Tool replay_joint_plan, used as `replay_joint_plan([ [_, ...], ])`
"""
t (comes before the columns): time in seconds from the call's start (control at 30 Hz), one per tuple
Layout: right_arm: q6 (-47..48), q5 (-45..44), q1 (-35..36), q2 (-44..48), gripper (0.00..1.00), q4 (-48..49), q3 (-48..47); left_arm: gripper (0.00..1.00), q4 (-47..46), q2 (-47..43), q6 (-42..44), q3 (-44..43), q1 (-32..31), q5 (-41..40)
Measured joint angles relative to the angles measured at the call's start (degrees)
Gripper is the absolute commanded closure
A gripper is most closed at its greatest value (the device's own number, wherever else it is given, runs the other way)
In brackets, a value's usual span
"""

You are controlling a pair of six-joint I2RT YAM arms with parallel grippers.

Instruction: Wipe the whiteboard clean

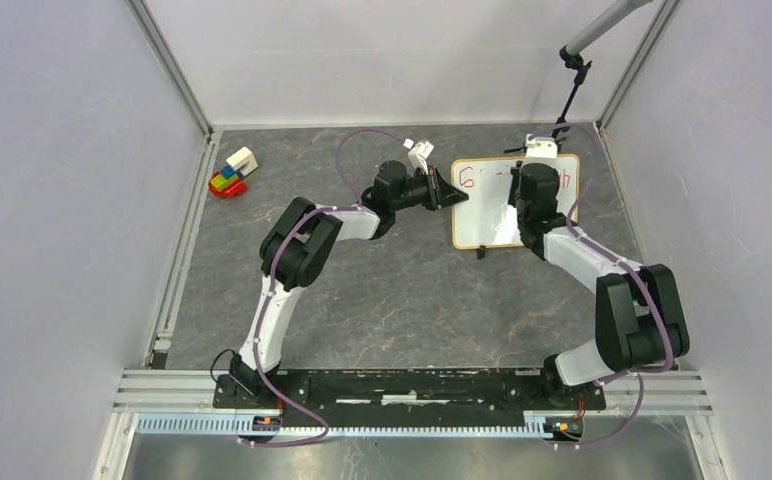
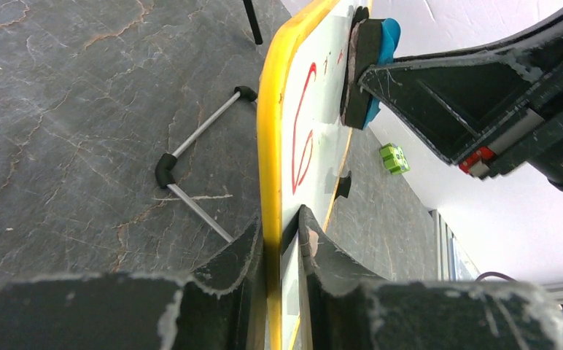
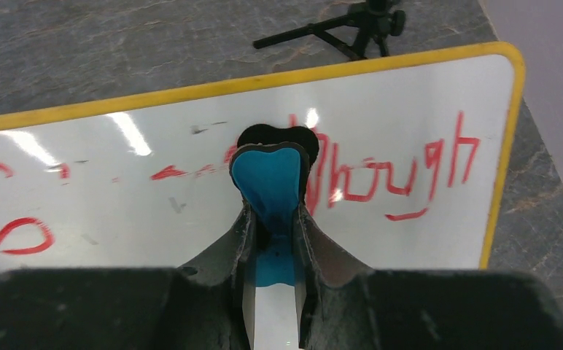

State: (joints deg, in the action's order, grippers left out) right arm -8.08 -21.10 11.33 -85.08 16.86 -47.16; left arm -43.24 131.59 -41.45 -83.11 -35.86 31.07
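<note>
The whiteboard [image 1: 482,218] lies at the back right of the table, with a yellowish frame and red writing [image 3: 381,175] on its right half. Smeared traces and a red "6" [image 2: 304,135] remain on its left half. My left gripper [image 2: 282,237] is shut on the board's left frame edge, one finger under it and one on top. My right gripper [image 3: 271,219] is over the middle of the board, shut on a blue eraser [image 3: 268,179]. The eraser's black felt face [image 2: 357,65] presses against the white surface just left of the word.
A red plate with coloured toy blocks [image 1: 230,175] sits at the back left. A black tripod [image 3: 359,25] stands just behind the board. A thin metal rod with black elbows [image 2: 191,157] lies on the dark stone-pattern table under the board. A small green block [image 2: 394,158] lies beyond it.
</note>
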Motion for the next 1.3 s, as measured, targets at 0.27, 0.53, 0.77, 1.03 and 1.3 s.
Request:
replay_joint_plan([
  [0.27, 1.5, 1.7, 10.2, -3.7, 1.0, -2.6, -6.4, 0.98, 0.2, 0.0, 0.2, -0.1, 0.0, 0.1],
  [0.53, 0.3, 2.6, 10.2, -5.4, 1.0, -5.8, -9.8, 0.98, 0.8, 0.0, 0.2, -0.2, 0.0, 0.1],
  [0.77, -2.7, 6.4, 1.8, -3.9, 1.0, -6.4, -9.5, 0.98, 0.9, 0.0, 0.2, -0.3, -0.1, -0.1],
  [1.03, -2.3, 4.1, -3.4, -2.7, 1.0, -7.0, -8.2, 0.98, 0.9, -0.1, 0.2, -0.3, -0.1, 0.0],
  [1.3, -1.3, 1.1, 3.3, -2.3, 1.0, -7.1, -6.9, 0.98, 1.0, -0.1, 0.2, -0.3, -0.1, 0.1],
])
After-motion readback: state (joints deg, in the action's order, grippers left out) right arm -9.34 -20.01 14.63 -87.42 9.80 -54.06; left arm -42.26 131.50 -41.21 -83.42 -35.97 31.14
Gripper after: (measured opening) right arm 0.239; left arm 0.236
